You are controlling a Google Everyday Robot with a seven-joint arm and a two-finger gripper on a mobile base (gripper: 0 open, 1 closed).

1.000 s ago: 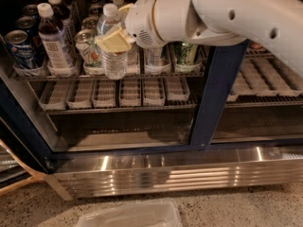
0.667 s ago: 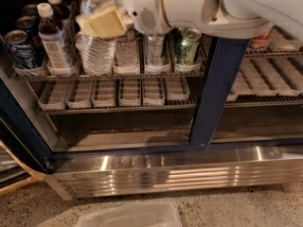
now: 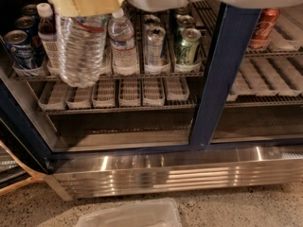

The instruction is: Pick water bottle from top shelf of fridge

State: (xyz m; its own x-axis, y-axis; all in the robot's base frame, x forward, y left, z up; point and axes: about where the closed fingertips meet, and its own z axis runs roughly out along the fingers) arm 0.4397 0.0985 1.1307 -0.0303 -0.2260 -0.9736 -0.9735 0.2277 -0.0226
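My gripper (image 3: 83,4), with tan pads, is at the top left and is shut on the neck end of the water bottle (image 3: 83,48). The clear ribbed bottle hangs upright below the pads, in front of the top shelf (image 3: 161,74) and off the rack. Its cap is out of view above the top edge. The white arm runs along the top edge to the right. A second water bottle (image 3: 124,42) with a white cap still stands on the top shelf of the fridge (image 3: 215,74).
On the top shelf stand a dark purple bottle (image 3: 47,34), blue cans (image 3: 19,50), a silver can (image 3: 155,45), a green can (image 3: 188,46) and, at right, a red can (image 3: 262,28). The lower rack (image 3: 118,97) holds lane trays. A plastic bin (image 3: 132,214) lies on the floor.
The gripper has drawn the water bottle off the shelf, up and towards the camera, so it now looks much larger. The arm has risen to the top edge.
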